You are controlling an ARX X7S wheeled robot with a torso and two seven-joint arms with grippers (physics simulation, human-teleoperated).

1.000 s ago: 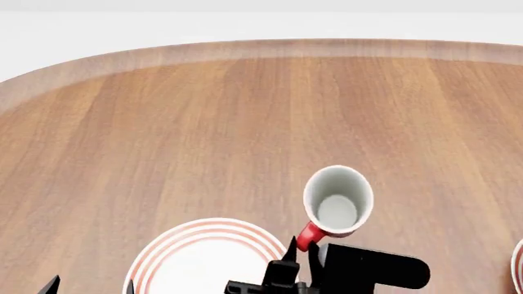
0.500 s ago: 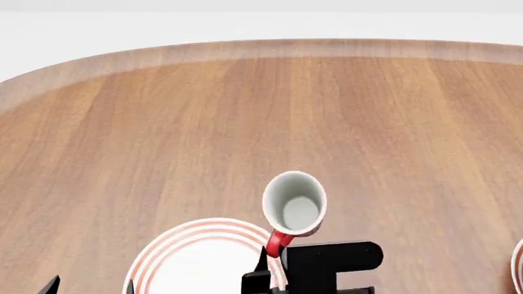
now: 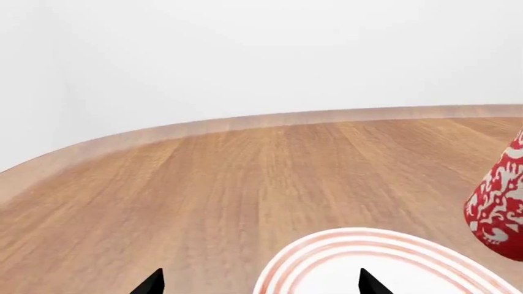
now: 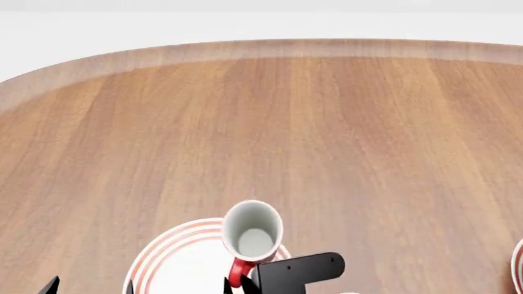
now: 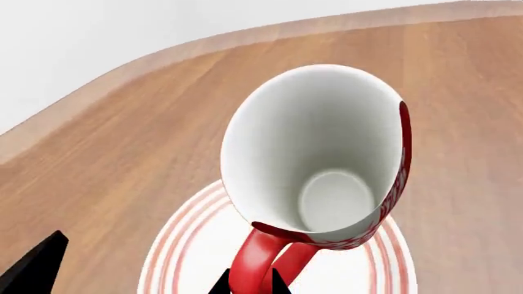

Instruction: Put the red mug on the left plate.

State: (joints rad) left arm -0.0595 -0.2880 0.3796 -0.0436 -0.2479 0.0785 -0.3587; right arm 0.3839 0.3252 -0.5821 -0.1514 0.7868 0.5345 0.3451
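Observation:
The red mug (image 4: pixel 252 236) with white inside hangs by its red loop handle over the far right part of the left plate (image 4: pixel 176 254), a white plate with red rings at the table's near edge. My right gripper (image 4: pixel 235 285) is shut on the handle; in the right wrist view the mug (image 5: pixel 327 159) is above the plate (image 5: pixel 196 245) and the gripper (image 5: pixel 248 283) pinches the handle. The left wrist view shows the plate (image 3: pixel 343 254) and the mug's floral side (image 3: pixel 500 202). My left gripper (image 3: pixel 257 285) is open and empty over the plate's near-left edge.
The round wooden table (image 4: pixel 261 122) stretches away to a curved far edge. A sliver of a second ringed plate (image 4: pixel 518 266) shows at the right border of the head view. The right arm's black body (image 4: pixel 298 269) sits just right of the mug.
My right gripper has carried the red mug leftward and nearer, from right of the plate to above the plate's far right part. The left gripper has not moved.

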